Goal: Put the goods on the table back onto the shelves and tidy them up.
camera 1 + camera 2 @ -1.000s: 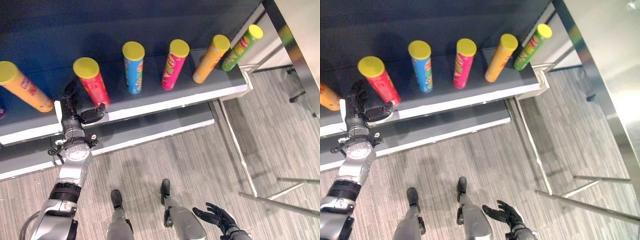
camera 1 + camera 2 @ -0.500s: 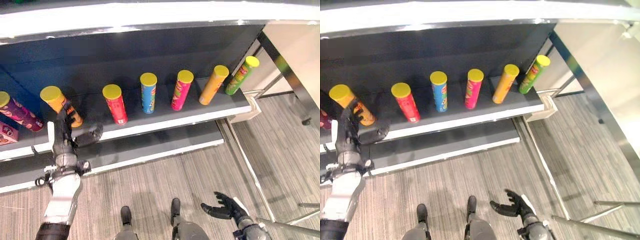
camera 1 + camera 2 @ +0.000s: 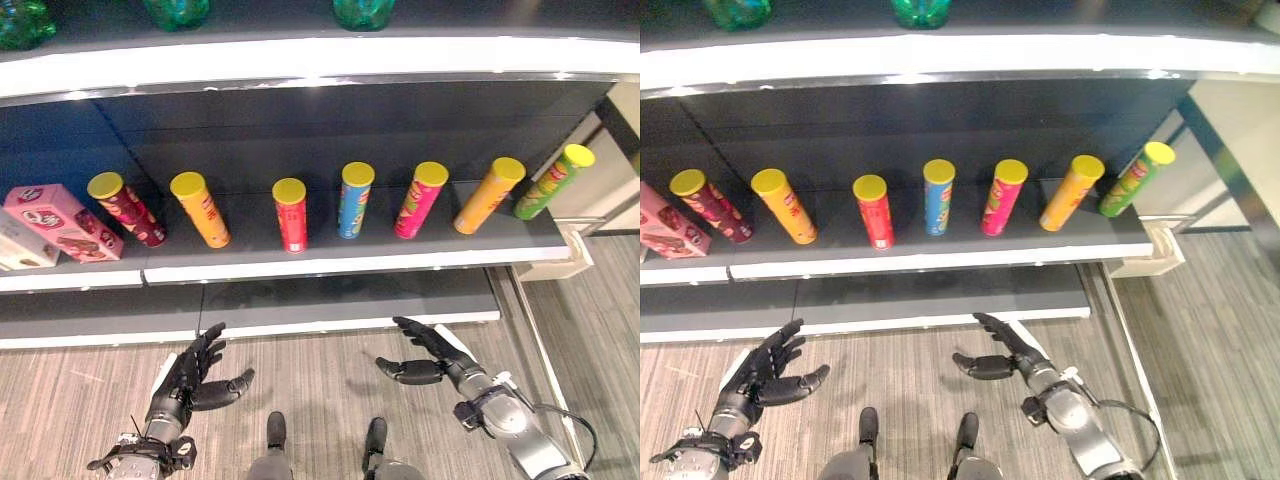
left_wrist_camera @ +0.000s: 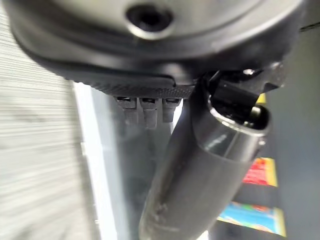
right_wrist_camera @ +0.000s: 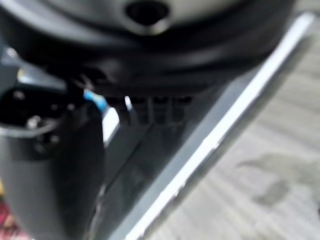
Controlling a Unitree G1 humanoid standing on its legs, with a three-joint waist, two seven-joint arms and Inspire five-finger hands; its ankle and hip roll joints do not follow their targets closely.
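Left eye view, nearest first: the left hand [image 3: 185,378] hangs at about 7 o'clock over the striped floor [image 3: 320,370], fingers spread and loosely straight, thumb out to the side, holding nothing and touching nothing. The right hand [image 3: 430,358] hangs at about 5 o'clock, likewise spread, fingers reaching toward the shelving, thumb pointing inward, empty. Both hands are well apart from the goods.

Beyond them runs the low bottom shelf [image 3: 330,300], then the middle shelf [image 3: 330,262] with its white front edge. On that shelf stand seven yellow-lidded tubes in a row, spaced apart. From 10 o'clock across to 2 o'clock: the maroon can [image 3: 124,208], the orange can [image 3: 201,209], the red can [image 3: 291,214], the blue can [image 3: 352,199], the pink can [image 3: 421,199], the second orange can [image 3: 487,194] and the green can [image 3: 551,181]. At 9 o'clock, just beside the maroon can, stands a pink box [image 3: 62,222] next to a white box [image 3: 20,245].

At 12 o'clock, green bottles [image 3: 180,10] sit on the top shelf [image 3: 320,55].
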